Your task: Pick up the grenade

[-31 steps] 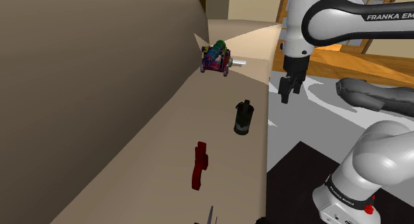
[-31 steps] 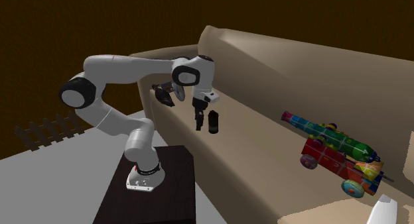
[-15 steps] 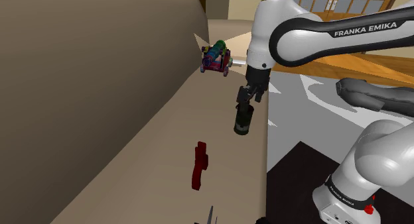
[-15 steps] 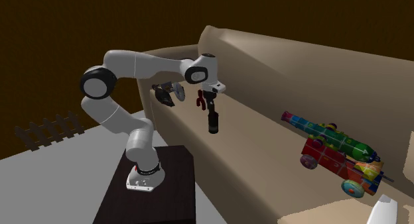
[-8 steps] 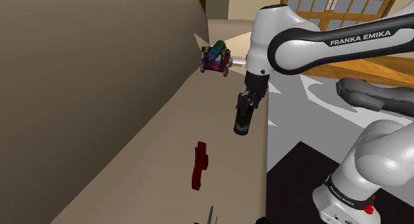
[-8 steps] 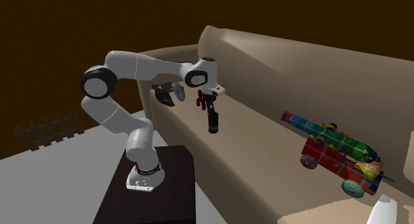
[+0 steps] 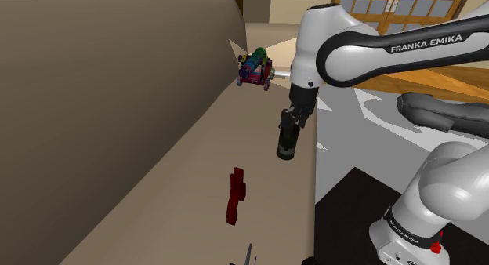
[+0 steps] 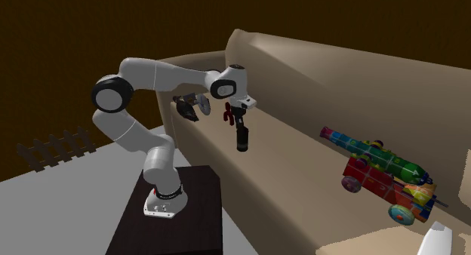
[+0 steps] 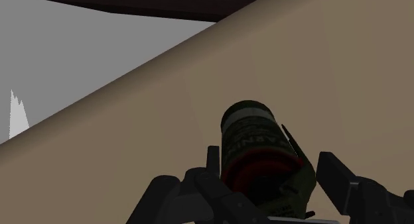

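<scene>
The dark green cylindrical grenade (image 7: 285, 148) stands upright on the beige sofa seat (image 7: 188, 177), near its front edge. The black hand (image 7: 287, 127) straddles its top with the fingers apart, not yet clamping. An uneven closing could tip it over the edge.

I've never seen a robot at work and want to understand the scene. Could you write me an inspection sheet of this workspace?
Surface: beige sofa seat.
Job's things: dark grenade, upright near the seat's front edge.
Clutter: dark red object; colourful toy cannon.
Grippers: black gripper down over the grenade's top, one finger on either side, with a gap at one finger in the wrist view.
Cables: nothing seen.
Surroundings: grey floor; glazed door.
</scene>
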Tool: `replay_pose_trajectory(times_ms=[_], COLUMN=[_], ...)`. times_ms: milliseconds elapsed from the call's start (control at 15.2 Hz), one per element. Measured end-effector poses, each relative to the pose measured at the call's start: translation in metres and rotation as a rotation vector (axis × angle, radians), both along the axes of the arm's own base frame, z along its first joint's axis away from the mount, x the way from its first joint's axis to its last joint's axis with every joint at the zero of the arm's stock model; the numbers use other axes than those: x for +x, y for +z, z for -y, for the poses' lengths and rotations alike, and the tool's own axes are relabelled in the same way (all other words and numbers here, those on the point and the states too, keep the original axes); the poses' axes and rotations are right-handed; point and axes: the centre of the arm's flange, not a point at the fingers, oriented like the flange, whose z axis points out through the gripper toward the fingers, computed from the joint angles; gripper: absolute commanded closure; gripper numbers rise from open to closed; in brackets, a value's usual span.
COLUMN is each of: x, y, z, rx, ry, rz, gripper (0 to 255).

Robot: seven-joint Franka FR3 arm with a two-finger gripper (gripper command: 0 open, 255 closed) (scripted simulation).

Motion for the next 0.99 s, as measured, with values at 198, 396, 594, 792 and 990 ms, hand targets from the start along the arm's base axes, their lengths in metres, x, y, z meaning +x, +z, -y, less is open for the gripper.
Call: replay_pose_trajectory(times_ms=[198, 396, 594, 792, 990], x=[0.001, 0.000, 0.000, 0.001, 0.001], y=[0.012, 0.028, 0.044, 0.060, 0.074], z=[0.000, 0.000, -0.001, -0.001, 0.000], rx=[0.000, 0.000, 0.000, 0.000, 0.000], ry=[0.000, 0.000, 0.000, 0.000, 0.000], rz=[-0.001, -0.001, -0.001, -0.001, -0.001], gripper=[255, 255, 255, 255, 255])
